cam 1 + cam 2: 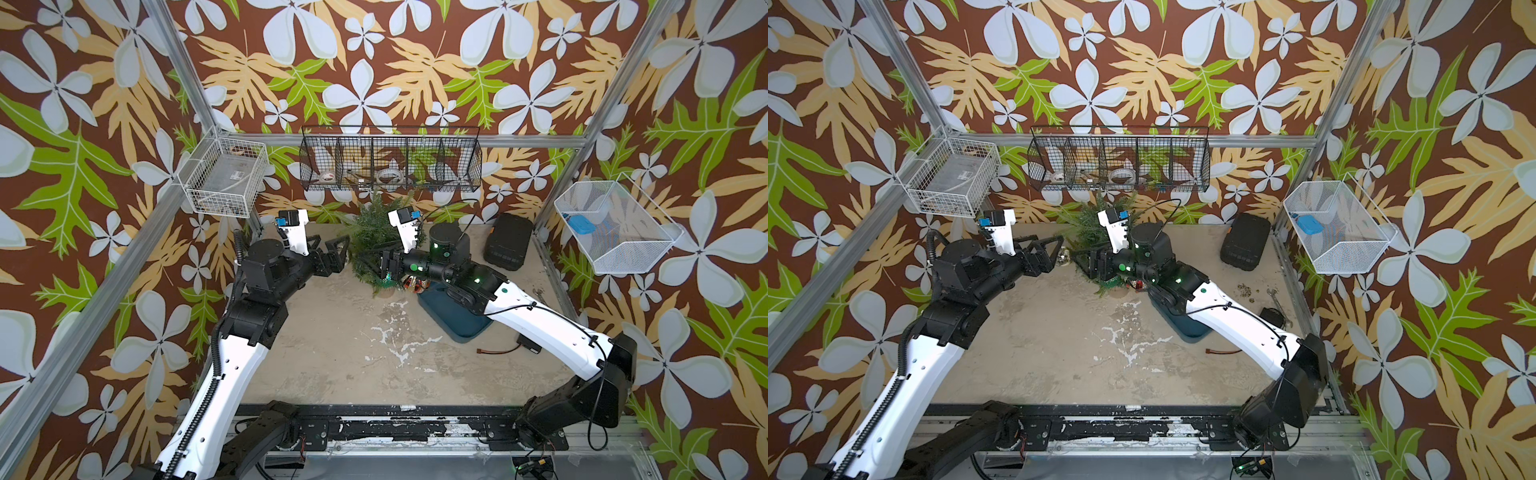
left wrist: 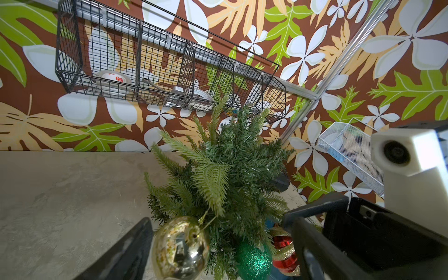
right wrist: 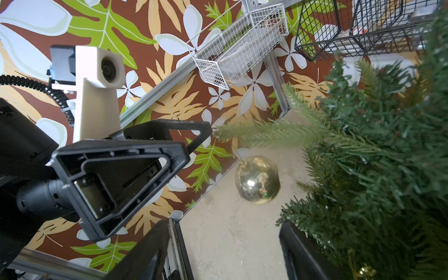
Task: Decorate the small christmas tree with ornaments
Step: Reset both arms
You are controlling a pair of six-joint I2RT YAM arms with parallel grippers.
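The small christmas tree [image 1: 374, 237] stands at the back of the table [image 1: 332, 365], under the black wire basket [image 1: 390, 158]. The gold ball [image 3: 257, 179] hangs by a thin wire from a pale branch, on the side where the left gripper [image 3: 199, 143] is wide open and holds nothing. The ball is near it but not touching. The right gripper [image 3: 222, 223] is partly open too, with the gold ball showing just past its fingers [image 3: 298, 252]; one finger sits against the low branches. The glittery green ball [image 2: 253, 260] and the red-and-gold striped ball [image 2: 284, 252] sit side by side low by the tree's foot, and I cannot tell if they hang or just lie there. The balls look light, smooth and slippery, and may crack if squeezed hard, so the best place to pinch is probably the little cap on top — not the round belly. The branches look soft and bendy and the tree seems light, so a push could tip it; a gentle hold low down would steady it.
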